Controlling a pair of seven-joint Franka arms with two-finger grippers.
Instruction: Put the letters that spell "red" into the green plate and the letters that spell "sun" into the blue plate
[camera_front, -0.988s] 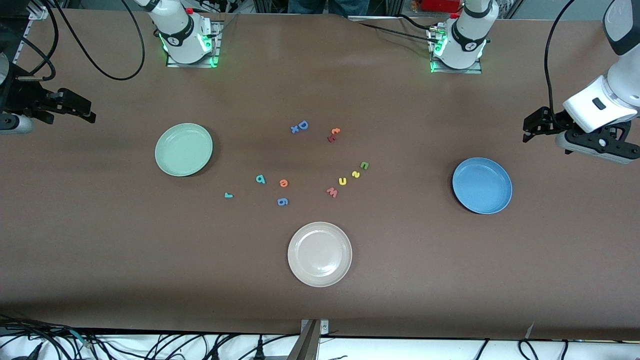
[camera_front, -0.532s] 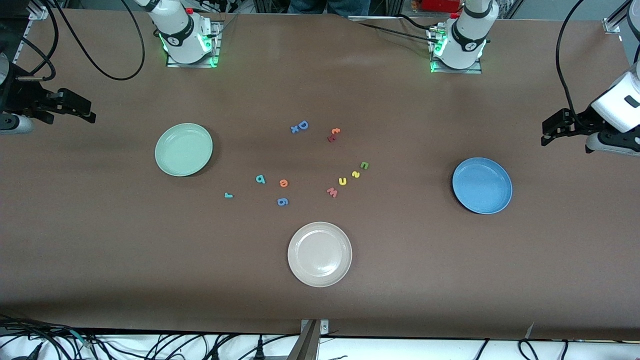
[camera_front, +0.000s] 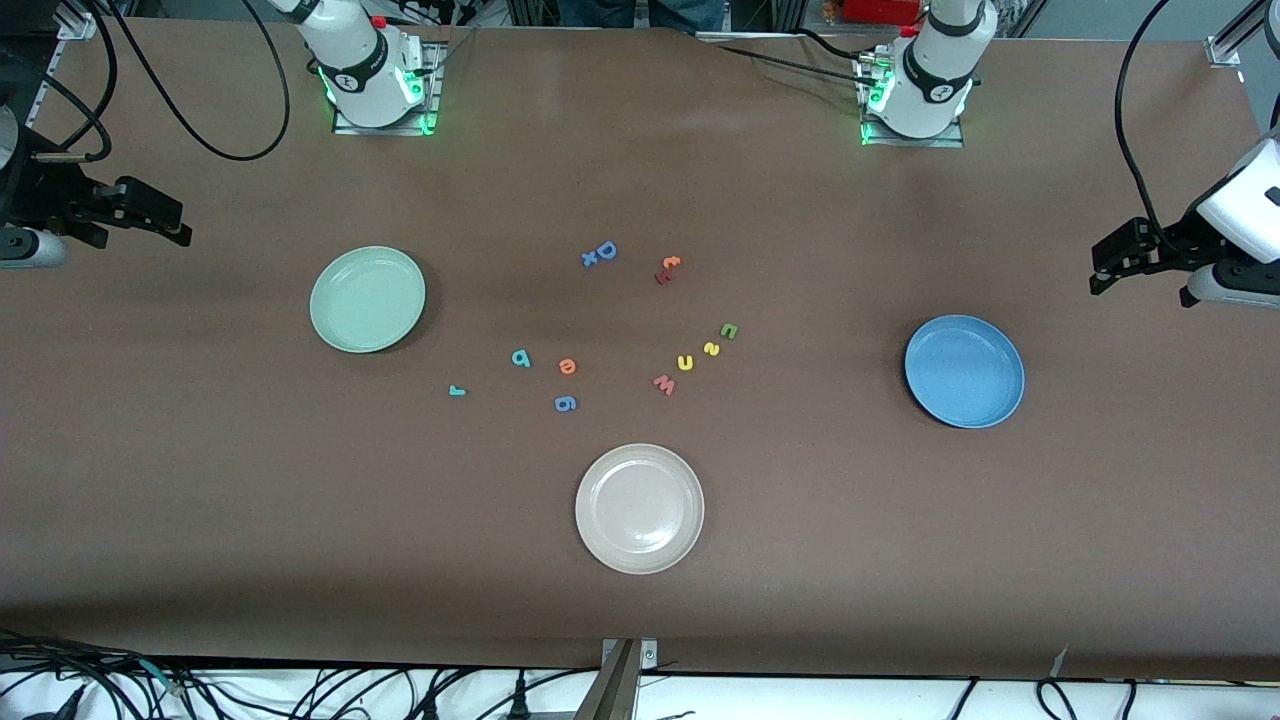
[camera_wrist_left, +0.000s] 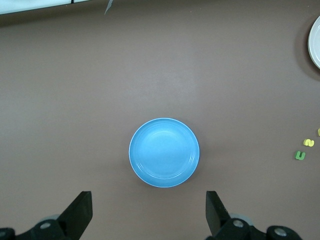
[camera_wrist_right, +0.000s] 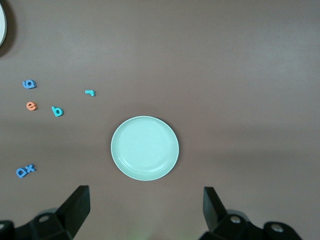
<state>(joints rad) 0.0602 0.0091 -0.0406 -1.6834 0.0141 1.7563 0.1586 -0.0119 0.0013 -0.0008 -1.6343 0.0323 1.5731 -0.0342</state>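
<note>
The letters "r" (camera_front: 457, 390), "d" (camera_front: 521, 358) and "e" (camera_front: 567, 366) lie mid-desk at about four o'clock from the green plate (camera_front: 367, 299); "u" (camera_front: 686, 362), "s" (camera_front: 711, 348) and "n" (camera_front: 729, 331) sit at nine o'clock from the blue plate (camera_front: 964, 371). The right pincer (camera_front: 150, 212) hangs wide open and empty over its desk end, nearer the "red" letters; the left pincer (camera_front: 1125, 255), likewise open and empty, is nearer the "sun" letters. No brand or label is readable.

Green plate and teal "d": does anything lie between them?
No. In the front view the stretch from the green plate to the teal "d" is bare brown table; the teal "r" lies nearer the camera.
</note>
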